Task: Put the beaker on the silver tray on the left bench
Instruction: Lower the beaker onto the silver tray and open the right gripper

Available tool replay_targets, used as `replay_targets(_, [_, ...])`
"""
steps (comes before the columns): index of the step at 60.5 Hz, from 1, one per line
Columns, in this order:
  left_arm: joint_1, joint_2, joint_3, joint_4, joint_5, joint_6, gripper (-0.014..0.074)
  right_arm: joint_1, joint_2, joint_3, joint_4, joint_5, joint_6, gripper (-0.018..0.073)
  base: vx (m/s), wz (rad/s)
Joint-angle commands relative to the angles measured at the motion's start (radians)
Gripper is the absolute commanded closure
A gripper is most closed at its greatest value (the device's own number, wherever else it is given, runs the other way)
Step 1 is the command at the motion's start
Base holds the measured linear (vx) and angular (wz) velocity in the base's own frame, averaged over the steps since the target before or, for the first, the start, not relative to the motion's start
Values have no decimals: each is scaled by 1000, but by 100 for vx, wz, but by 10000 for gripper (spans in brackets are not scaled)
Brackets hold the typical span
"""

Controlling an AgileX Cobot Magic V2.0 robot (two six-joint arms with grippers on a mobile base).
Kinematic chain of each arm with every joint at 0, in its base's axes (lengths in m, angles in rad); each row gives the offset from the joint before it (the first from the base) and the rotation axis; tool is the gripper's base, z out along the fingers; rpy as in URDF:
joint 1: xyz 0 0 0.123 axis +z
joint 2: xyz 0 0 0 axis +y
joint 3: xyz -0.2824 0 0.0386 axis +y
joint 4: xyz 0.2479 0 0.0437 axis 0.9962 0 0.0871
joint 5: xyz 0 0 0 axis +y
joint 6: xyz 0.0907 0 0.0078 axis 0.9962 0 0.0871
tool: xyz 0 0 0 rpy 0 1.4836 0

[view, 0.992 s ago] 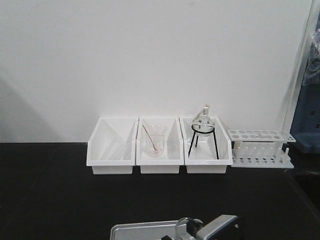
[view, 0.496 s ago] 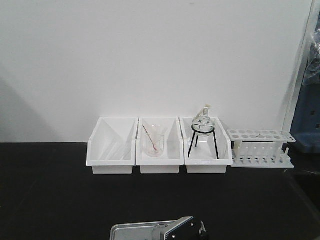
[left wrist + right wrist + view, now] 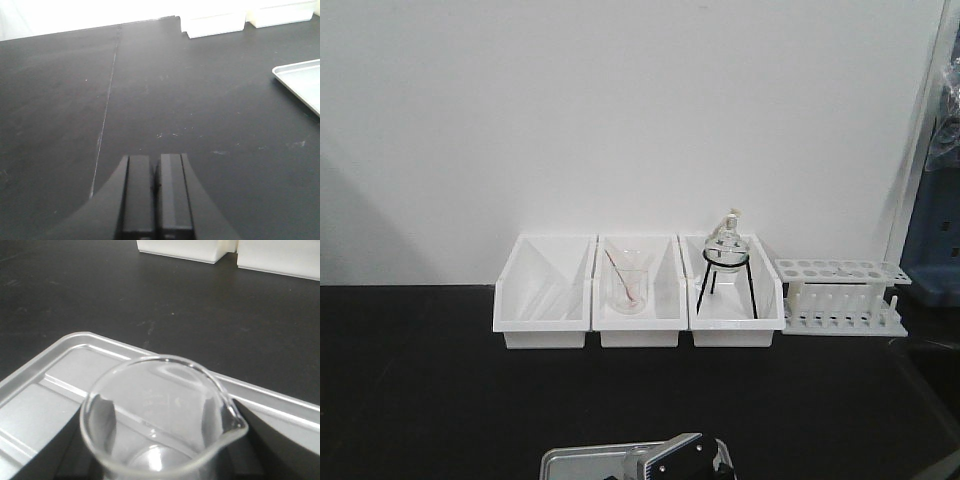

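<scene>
Beaker (image 3: 160,420) sits held in the right hand (image 3: 682,462), whose dark fingers (image 3: 55,450) press both its sides, right over the silver tray (image 3: 55,385) on the black tabletop (image 3: 200,90), so next it needs setting down gently and letting go.

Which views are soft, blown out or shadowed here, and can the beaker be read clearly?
Front view: soft overall, a grey shadow on the wall at left, and the right gripper cut off by the bottom edge. Left wrist view: the wall strip along the top is blown out white, and the silver tray is cropped at right. Right wrist view: the beaker shows its rim and spout, with glare streaks on the glass.
</scene>
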Motion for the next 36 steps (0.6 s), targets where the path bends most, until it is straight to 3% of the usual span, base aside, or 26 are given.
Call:
replay_targets(1, [-7,-7,20,-3,-75,-2,595,-3,-51,-20,-2,-84,-6,177,0,0])
replay_targets(8, [-7,-7,20,-3,-75,-2,595,-3,-51,-20,-5,-85,-4,28,0,0])
replay_targets(17, [-7,-7,20,-3,-75,-2,595,-3,-62,-20,-6,-84,26,-90,0,0])
replay_targets(29, [-7,-7,20,-3,-75,-2,595,-3,-206,-20,-16,-12,45,-88,0,0])
replay_targets(36, [-7,-7,20,-3,-75,-2,595,-3,-297,-20,-16,108,45,-54,0,0])
